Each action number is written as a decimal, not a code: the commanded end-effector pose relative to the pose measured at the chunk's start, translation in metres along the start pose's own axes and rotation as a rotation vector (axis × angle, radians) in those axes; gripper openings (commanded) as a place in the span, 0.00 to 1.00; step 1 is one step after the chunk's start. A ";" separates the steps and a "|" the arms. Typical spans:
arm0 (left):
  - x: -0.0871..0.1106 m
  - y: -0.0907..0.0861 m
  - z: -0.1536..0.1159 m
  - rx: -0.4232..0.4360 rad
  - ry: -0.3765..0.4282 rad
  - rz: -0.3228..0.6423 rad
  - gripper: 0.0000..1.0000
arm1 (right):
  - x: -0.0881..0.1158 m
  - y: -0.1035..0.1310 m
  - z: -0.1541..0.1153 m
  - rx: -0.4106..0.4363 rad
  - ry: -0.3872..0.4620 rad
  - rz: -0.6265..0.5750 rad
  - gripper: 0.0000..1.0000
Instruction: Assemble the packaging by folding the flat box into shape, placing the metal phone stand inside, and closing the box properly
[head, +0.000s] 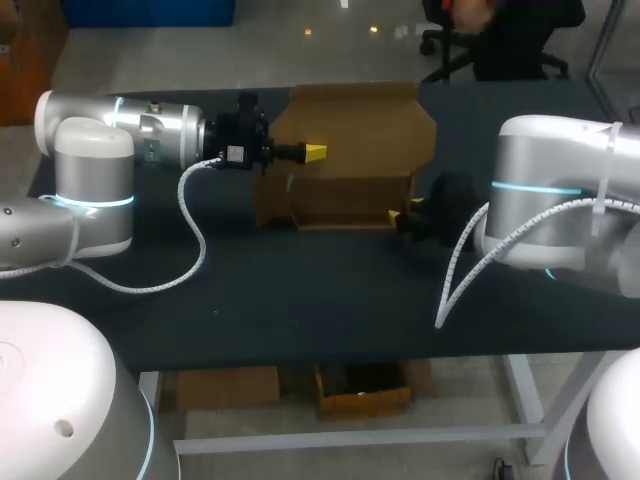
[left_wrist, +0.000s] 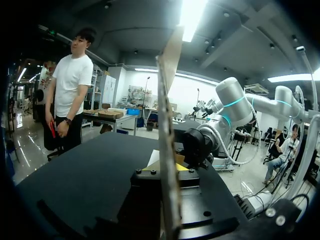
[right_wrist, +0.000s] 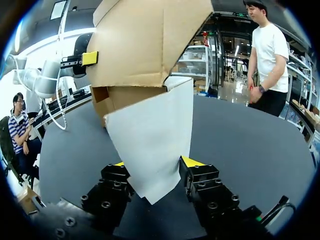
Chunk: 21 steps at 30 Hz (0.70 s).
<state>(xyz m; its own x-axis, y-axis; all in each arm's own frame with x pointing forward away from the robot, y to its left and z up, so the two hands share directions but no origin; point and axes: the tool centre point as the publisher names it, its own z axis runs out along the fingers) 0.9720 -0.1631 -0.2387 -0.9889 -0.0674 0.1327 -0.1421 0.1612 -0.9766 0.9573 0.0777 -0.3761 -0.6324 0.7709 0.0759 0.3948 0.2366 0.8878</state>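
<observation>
Left wrist view: box panel (left_wrist: 167, 100) pinched edge-on between left gripper (left_wrist: 170, 170) fingers, likely steadied for folding. Right gripper (right_wrist: 156, 162) spread wide; white flap (right_wrist: 150, 140) between fingers, apparently ungripped.

The right gripper (right_wrist: 156, 162) hovers over the dark table (right_wrist: 250, 135), its yellow-tipped fingers spread. A white flap (right_wrist: 150, 135) hangs between them. Just ahead and above stands the brown box (right_wrist: 150, 40), flaps raised. The left gripper (right_wrist: 91, 58) shows one yellow tip at the box's far side.
</observation>
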 end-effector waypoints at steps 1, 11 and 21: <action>-0.001 0.005 0.001 0.000 0.001 0.001 0.00 | 0.008 -0.002 -0.001 -0.021 -0.035 0.005 0.47; -0.001 0.005 0.001 0.000 0.001 0.001 0.00 | 0.010 -0.012 -0.013 -0.034 -0.057 0.033 0.48; -0.001 0.005 0.001 0.000 0.001 0.001 0.00 | 0.011 -0.020 -0.020 -0.038 -0.062 0.053 0.49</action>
<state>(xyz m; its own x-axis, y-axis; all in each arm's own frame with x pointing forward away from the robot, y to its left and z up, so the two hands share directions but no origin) 0.9719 -0.1638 -0.2388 -0.9889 -0.0670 0.1326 -0.1419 0.1615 -0.9766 0.9337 0.0684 -0.3816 -0.5755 0.8116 0.1010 0.4218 0.1888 0.8868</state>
